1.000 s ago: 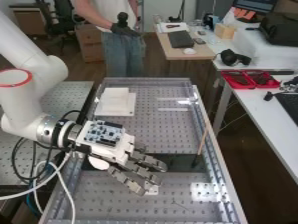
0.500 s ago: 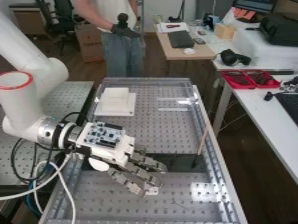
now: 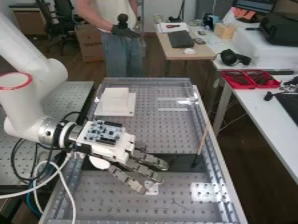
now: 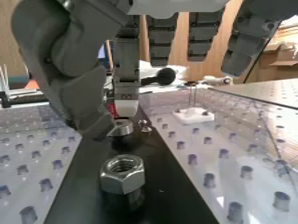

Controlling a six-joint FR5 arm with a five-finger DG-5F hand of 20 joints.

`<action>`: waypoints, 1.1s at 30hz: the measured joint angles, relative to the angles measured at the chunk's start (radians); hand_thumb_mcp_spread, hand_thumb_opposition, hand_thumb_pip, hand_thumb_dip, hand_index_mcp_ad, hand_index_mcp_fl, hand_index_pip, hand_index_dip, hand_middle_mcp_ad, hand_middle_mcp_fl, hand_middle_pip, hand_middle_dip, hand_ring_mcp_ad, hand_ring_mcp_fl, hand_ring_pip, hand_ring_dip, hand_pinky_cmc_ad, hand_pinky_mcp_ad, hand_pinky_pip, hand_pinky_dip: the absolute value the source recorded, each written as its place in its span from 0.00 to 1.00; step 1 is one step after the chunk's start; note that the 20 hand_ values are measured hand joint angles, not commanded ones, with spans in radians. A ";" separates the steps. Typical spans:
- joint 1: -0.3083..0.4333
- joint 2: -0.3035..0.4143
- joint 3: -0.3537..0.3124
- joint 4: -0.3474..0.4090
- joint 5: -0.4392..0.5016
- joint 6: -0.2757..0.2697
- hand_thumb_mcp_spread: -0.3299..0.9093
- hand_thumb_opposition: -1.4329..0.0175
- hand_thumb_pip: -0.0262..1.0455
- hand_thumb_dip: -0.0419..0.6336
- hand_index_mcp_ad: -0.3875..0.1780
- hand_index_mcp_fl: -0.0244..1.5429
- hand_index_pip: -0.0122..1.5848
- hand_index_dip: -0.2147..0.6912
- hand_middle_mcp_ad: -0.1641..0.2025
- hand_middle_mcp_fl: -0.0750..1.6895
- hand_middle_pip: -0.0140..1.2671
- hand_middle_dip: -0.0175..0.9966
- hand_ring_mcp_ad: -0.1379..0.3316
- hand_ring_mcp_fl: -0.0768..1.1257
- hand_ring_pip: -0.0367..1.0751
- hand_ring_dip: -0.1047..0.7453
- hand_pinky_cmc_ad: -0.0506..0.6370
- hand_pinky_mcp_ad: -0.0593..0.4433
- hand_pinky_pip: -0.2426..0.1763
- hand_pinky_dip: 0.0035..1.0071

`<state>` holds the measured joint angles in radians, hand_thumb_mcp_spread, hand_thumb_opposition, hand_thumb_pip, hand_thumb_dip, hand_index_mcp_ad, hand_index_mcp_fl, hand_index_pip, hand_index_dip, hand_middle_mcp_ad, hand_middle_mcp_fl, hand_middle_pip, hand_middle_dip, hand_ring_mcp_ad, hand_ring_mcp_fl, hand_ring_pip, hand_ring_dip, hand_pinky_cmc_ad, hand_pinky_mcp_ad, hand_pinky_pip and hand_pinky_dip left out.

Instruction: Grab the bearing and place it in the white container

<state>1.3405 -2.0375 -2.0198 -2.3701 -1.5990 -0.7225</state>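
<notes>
One hand (image 3: 120,152), dark grey fingers (image 4: 199,40), low over the black strip (image 3: 183,162) at mid-frame, just below centre. Fingers long and nearly straight, set wide apart; thumb (image 4: 86,100) angled in towards one finger's white tip (image 4: 126,107), presumably to ready a pinch. Nothing seen clamped, though whether the thumb already touches metal cannot be told.

One bearing, probable (image 4: 123,129): metal piece on the strip, beside the thumb's end, partly screened by it; identity not certain. The low pose seems chosen to bring thumb and finger to either side of it.

One nut (image 4: 122,175), hex, hole upward, standing on the same strip, apart from the first piece; that spacing likely leaves the thumb room, but a wide sweep could knock it.

One container, white (image 3: 116,102), left of centre in the upper half of the frame, a small gap from the back of the hand. Its place probably keeps it out of the grasp's way. The next move calls for closing thumb and finger squarely, then lifting straight; smooth metal might slip from a shallow pinch.
</notes>
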 joint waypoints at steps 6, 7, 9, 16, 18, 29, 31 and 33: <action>0.009 -0.001 -0.010 0.019 0.011 -0.001 0.55 0.39 0.71 0.53 0.56 0.02 0.95 0.37 0.57 0.04 0.11 0.17 0.64 0.06 0.11 0.20 0.62 0.74 0.36 0.29; 0.009 -0.001 -0.012 0.022 0.013 0.000 0.55 0.39 0.71 0.53 0.56 0.02 0.95 0.37 0.57 0.04 0.12 0.18 0.64 0.06 0.11 0.21 0.62 0.74 0.36 0.29; 0.010 -0.002 -0.014 0.024 0.014 0.001 0.55 0.39 0.71 0.53 0.56 0.02 0.95 0.37 0.57 0.04 0.11 0.17 0.64 0.06 0.11 0.20 0.62 0.74 0.36 0.29; 0.006 -0.005 -0.018 0.028 0.019 0.006 0.55 0.39 0.71 0.53 0.56 0.02 0.95 0.36 0.57 0.04 0.11 0.17 0.64 0.06 0.11 0.20 0.62 0.74 0.36 0.30; 0.006 -0.005 -0.017 0.027 0.020 0.007 0.55 0.39 0.71 0.53 0.56 0.02 0.95 0.36 0.57 0.04 0.11 0.17 0.64 0.06 0.11 0.20 0.62 0.74 0.36 0.30; 0.000 -0.013 -0.011 0.018 0.019 0.005 0.55 0.39 0.71 0.53 0.56 0.02 0.95 0.36 0.57 0.04 0.12 0.18 0.64 0.06 0.11 0.20 0.62 0.72 0.36 0.30; -0.001 -0.015 -0.011 0.018 0.019 0.005 0.55 0.39 0.71 0.53 0.56 0.02 0.95 0.36 0.57 0.04 0.11 0.17 0.64 0.06 0.11 0.20 0.62 0.72 0.36 0.30; -0.002 -0.016 -0.011 0.018 0.018 0.006 0.55 0.39 0.71 0.53 0.56 0.02 0.95 0.36 0.57 0.04 0.11 0.17 0.64 0.06 0.11 0.20 0.62 0.72 0.36 0.30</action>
<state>1.3381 -2.0535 -2.0305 -2.3517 -1.5806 -0.7169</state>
